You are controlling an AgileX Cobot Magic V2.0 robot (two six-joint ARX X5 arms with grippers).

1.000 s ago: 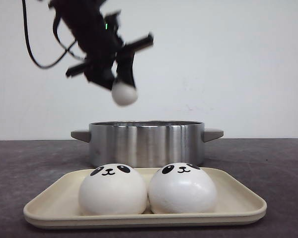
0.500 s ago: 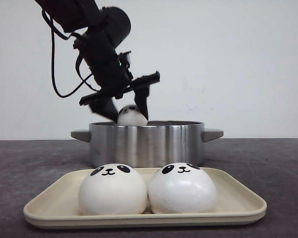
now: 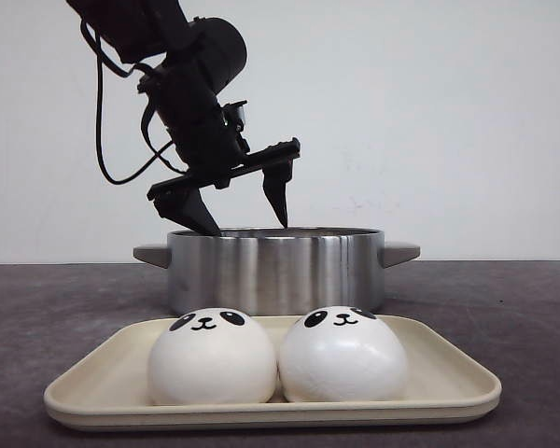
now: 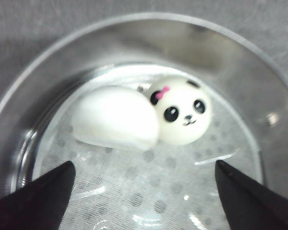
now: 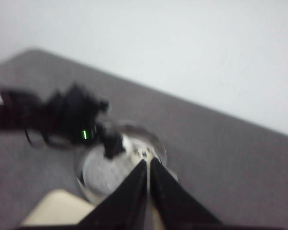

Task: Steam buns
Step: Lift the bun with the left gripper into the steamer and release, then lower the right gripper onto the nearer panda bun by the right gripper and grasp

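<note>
With two white panda-faced buns (image 4: pixel 144 117) lying inside the round stainless-steel steamer pot (image 3: pixel 275 269), the empty, spread-open left hand (image 3: pixel 238 201) above its rim should rise straight clear before fetching another

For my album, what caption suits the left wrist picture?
Open left gripper hovering over the steel pot, two buns touching inside.

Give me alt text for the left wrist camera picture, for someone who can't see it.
Two smooth white dome-shaped buns lie touching inside a round shiny steel pot on a perforated steamer plate: one shows a black panda face with a pink bow, the other shows only plain white. The left gripper hangs above them, its black fingertips wide apart and empty.
</note>
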